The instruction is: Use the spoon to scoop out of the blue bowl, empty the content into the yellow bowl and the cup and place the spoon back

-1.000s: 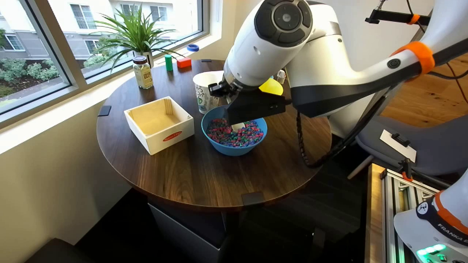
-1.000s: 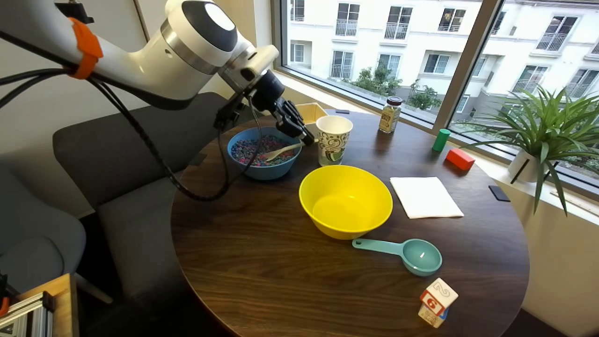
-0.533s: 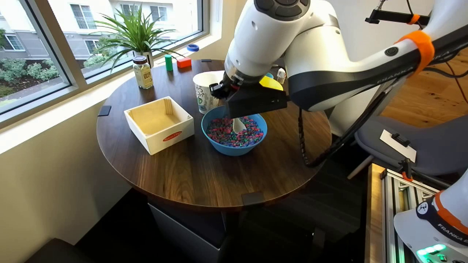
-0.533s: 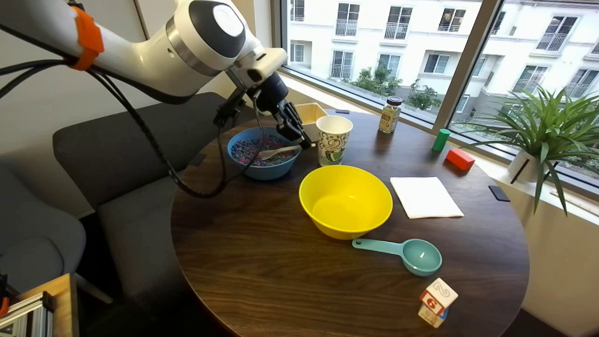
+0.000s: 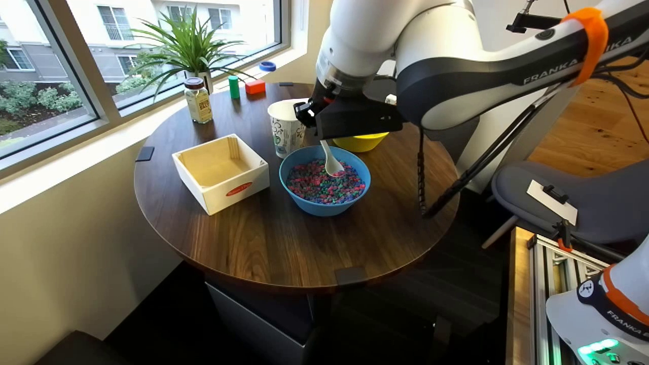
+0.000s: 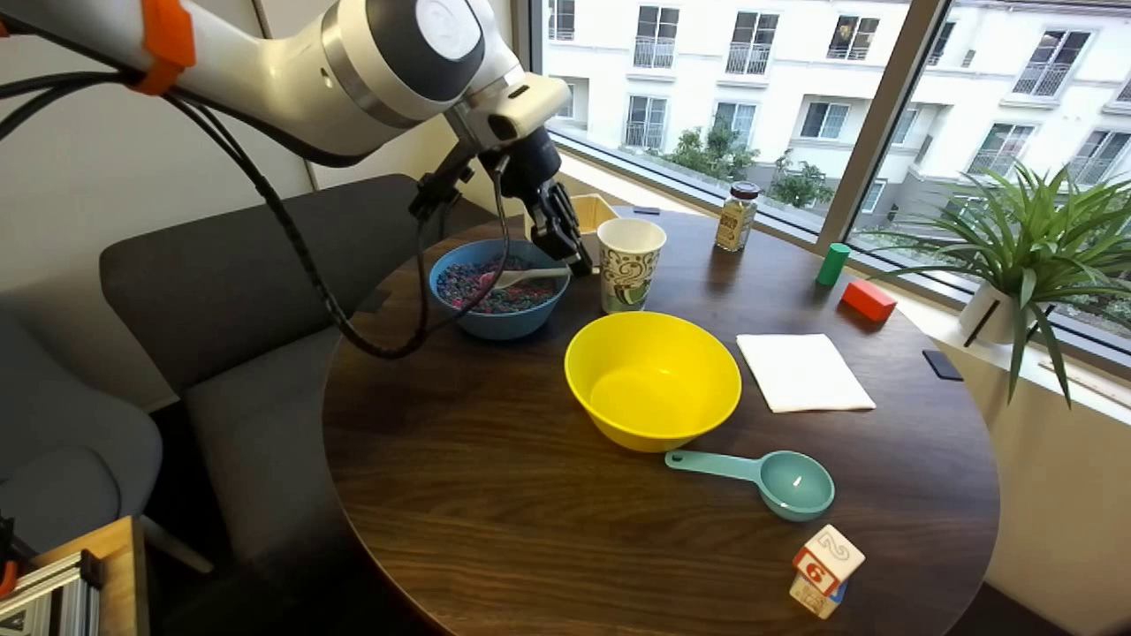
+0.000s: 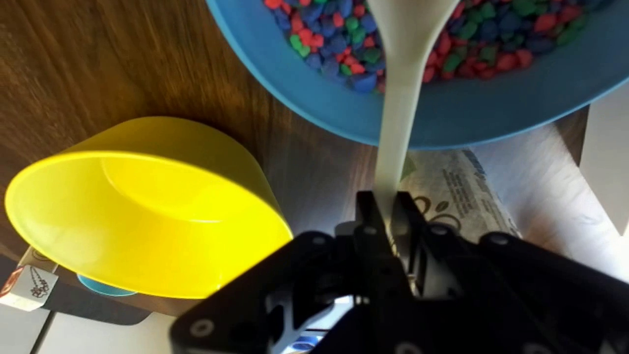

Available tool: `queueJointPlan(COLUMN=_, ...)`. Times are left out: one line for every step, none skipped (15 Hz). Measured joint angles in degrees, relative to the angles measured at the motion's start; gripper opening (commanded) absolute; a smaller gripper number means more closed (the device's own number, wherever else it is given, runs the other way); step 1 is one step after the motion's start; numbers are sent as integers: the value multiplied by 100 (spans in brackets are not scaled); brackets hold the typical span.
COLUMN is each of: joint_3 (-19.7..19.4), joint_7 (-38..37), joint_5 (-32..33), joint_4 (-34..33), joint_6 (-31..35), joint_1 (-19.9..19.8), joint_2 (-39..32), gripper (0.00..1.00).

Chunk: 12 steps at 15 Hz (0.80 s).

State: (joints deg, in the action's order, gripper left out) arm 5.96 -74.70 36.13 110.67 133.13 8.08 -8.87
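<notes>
My gripper (image 7: 385,199) is shut on the handle of the pale spoon (image 7: 399,98). The spoon slants down over the light-blue bowl (image 5: 324,209), its head just above the multicoloured content (image 5: 317,187). A few pink pieces show in the spoon's head in both exterior views. The yellow bowl (image 6: 654,375) looks empty and stands beside the cup (image 6: 631,265), a tall paper cup with a swirl pattern. In the wrist view the yellow bowl (image 7: 147,231) is at left, and the cup (image 7: 452,191) is partly hidden behind my gripper. Only the upper inside of the cup is visible.
An open wooden box (image 5: 223,175) stands near the blue bowl. A teal scoop (image 6: 795,484), a white napkin (image 6: 806,373) and number blocks (image 6: 828,570) lie around the yellow bowl. A jar (image 6: 736,216), a green cylinder (image 6: 832,263) and a red block (image 6: 869,300) stand by the window.
My gripper has turned with the spoon. The spoon's head has come up out of the content and shows fully, with some pink pieces in it. The bowls and cup have not moved.
</notes>
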Motion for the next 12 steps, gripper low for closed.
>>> queueJointPlan(joint_3=-32, joint_7=35, joint_5=-38, joint_4=-2, joint_6=-7, joint_1=-2, joint_2=30, gripper=3)
queueJointPlan(joint_3=-61, joint_7=54, joint_5=-52, joint_4=-2, joint_6=-16, joint_1=-4, joint_2=63, gripper=3)
queueJointPlan(joint_3=-90, joint_7=57, joint_5=-53, joint_4=-2, joint_6=-25, joint_1=-5, joint_2=107, gripper=3)
queueJointPlan(joint_3=-117, joint_7=58, joint_5=-52, joint_4=-1, joint_6=-38, joint_1=-5, joint_2=164, gripper=3)
queueJointPlan(joint_3=-146, joint_7=57, joint_5=-48, joint_4=2, joint_6=-54, joint_1=-6, joint_2=232, gripper=3)
queueJointPlan(joint_3=-179, joint_7=57, joint_5=-41, joint_4=9, joint_6=-78, joint_1=-9, joint_2=312, gripper=3)
queueJointPlan(joint_3=-213, joint_7=55, joint_5=-29, joint_4=21, joint_6=-106, joint_1=-21, joint_2=398, gripper=3)
queueJointPlan(joint_3=-246, joint_7=51, joint_5=-7, joint_4=35, joint_6=-139, joint_1=-46, joint_2=492, gripper=3)
queueJointPlan(joint_3=-280, joint_7=46, joint_5=50, joint_4=42, joint_6=-190, joint_1=-77, joint_2=577, gripper=3)
queueJointPlan(joint_3=-315, joint_7=9, joint_5=153, joint_4=44, joint_6=-256, joint_1=-118, joint_2=658, gripper=3)
queueJointPlan(joint_3=-346, joint_7=-51, joint_5=269, joint_4=44, joint_6=-315, joint_1=-172, joint_2=725, gripper=3)
queueJointPlan(joint_3=-378, joint_7=-103, joint_5=390, joint_4=44, joint_6=-356, joint_1=-235, joint_2=776, gripper=3)
